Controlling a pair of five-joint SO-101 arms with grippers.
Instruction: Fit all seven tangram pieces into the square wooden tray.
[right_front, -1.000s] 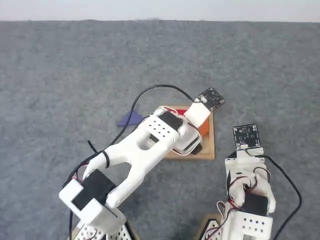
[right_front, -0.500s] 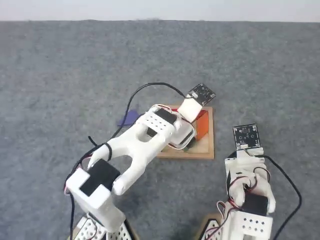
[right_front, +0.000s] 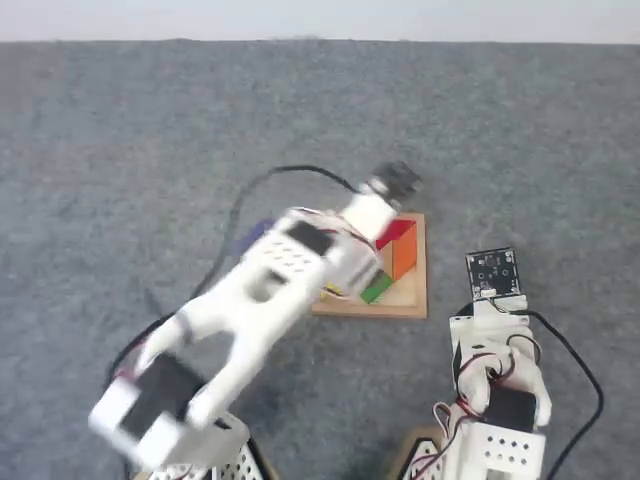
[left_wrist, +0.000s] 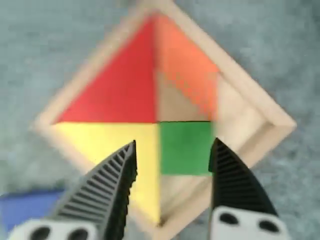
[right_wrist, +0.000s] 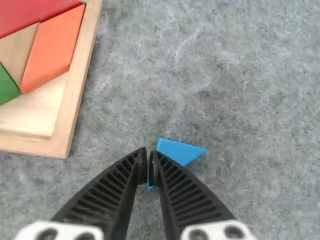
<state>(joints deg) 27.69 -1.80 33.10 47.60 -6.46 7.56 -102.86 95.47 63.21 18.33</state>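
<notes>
1. Toward the table's (right_front: 120, 150) left edge: left arm (right_front: 260, 300) slanting in from the near edge, out over the tray.
2. Just beside the tray on its left-edge side, flat on the table: dark blue piece (left_wrist: 27, 210), not yet fitted. Exact shape not clear.
3. Around the middle of the table, a little toward the right edge: square wooden tray (right_front: 400, 310), lying flat.
4. Above the tray: left pincer (left_wrist: 175, 145), released, jaws spread wide with nothing between them, poised over the green square (left_wrist: 185, 147).
5. Already seated in the tray: red triangle (left_wrist: 120, 90), yellow triangle (left_wrist: 100, 137), orange parallelogram (left_wrist: 187, 65), green square, and a small plain-wood triangle (left_wrist: 172, 105) between orange and green. Five of seven, judging by count.
6. Bare tray floor (left_wrist: 242, 122) beside the orange and green pieces, plus a second gap next to the green square: room, by the look of it, for the two loose pieces.
7. Toward the table's near right corner: right arm (right_front: 495, 390), close to the tray's near right corner.
8. Off the tray's right rim, on the table: light blue triangle (right_wrist: 180, 151), unplaced.
9. Right pincer (right_wrist: 149, 155): clenched, tips right at the triangle's corner. Cannot tell whether pinching it or merely above it.
10. Left to do, as judged: both blue pieces into the open gaps.
</notes>
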